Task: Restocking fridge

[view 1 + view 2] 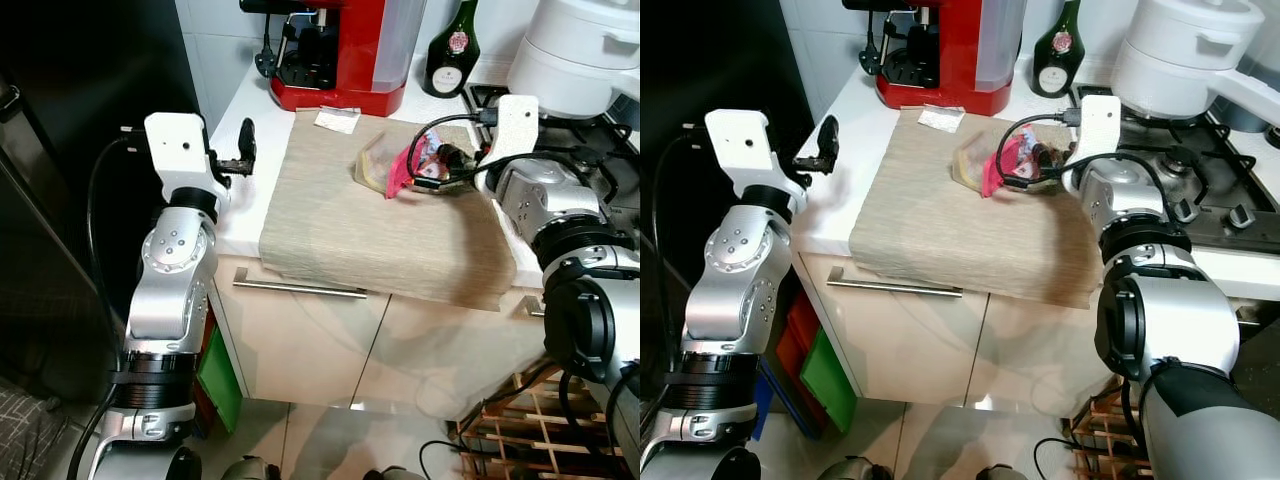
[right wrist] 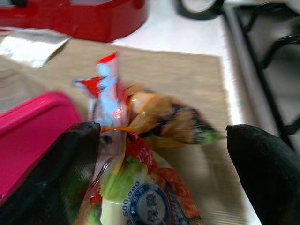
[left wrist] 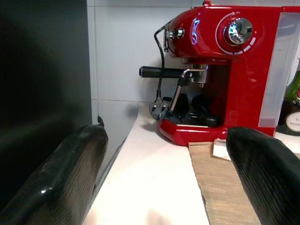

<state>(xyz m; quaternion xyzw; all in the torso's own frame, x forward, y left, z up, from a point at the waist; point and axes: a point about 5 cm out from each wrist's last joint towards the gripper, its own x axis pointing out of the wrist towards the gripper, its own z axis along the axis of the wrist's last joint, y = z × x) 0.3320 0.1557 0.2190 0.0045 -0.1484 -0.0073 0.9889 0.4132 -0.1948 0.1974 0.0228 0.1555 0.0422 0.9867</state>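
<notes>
A clear plastic bag [image 1: 378, 160] of food packets lies on a beige mat [image 1: 380, 235] on the counter. Inside it are something pink [image 2: 33, 126] and a red, white and green snack packet [image 2: 140, 140]. My right gripper [image 1: 455, 160] is at the bag's right end, open, its fingers [image 2: 77, 159] standing either side of the packet. My left gripper [image 1: 241, 150] hovers open over the counter's left edge, holding nothing. It sits beside the black fridge [image 1: 80, 100].
A red coffee machine [image 1: 335, 55] stands at the back of the counter beside a green bottle [image 1: 452, 50]. A white cooker [image 1: 585, 50] sits on the gas hob [image 1: 1220, 190] at the right. A small sachet [image 1: 337, 121] lies by the machine. A wine rack [image 1: 540, 420] stands low right.
</notes>
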